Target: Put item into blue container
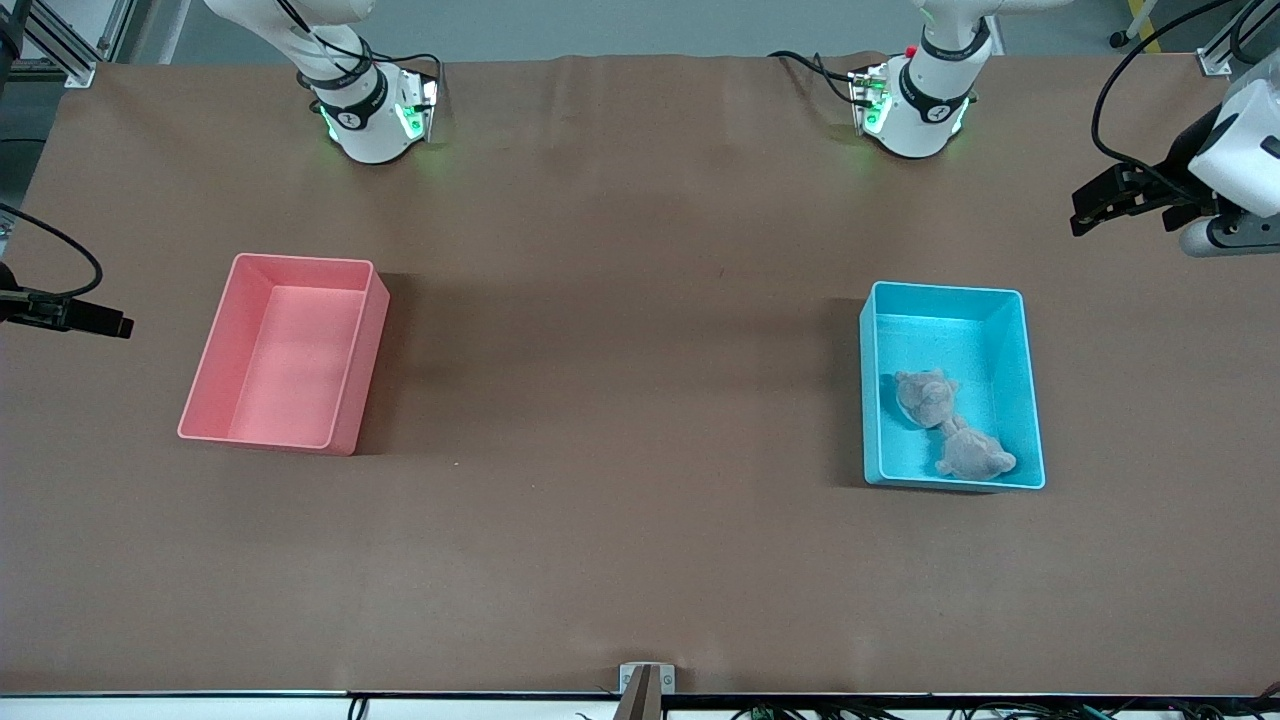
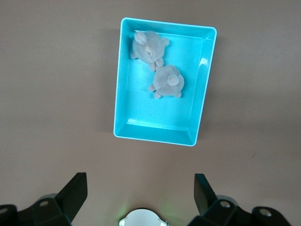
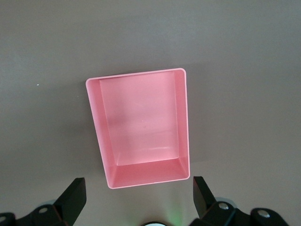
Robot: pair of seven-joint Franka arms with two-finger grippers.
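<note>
The blue bin point(image 1: 950, 385) sits on the table point(image 1: 620, 420) toward the left arm's end, below the left end effector point(image 2: 141, 193), which hangs with fingers wide and empty. Two grey plush toys point(image 2: 157, 63) already lie inside the bin, touching each other, in the half away from that end effector. The bin's long axis runs straight away from it. The right end effector point(image 3: 138, 195), also wide and empty, waits over the empty pink bin point(image 3: 141, 127). No loose item shows, so the task looks done.
</note>
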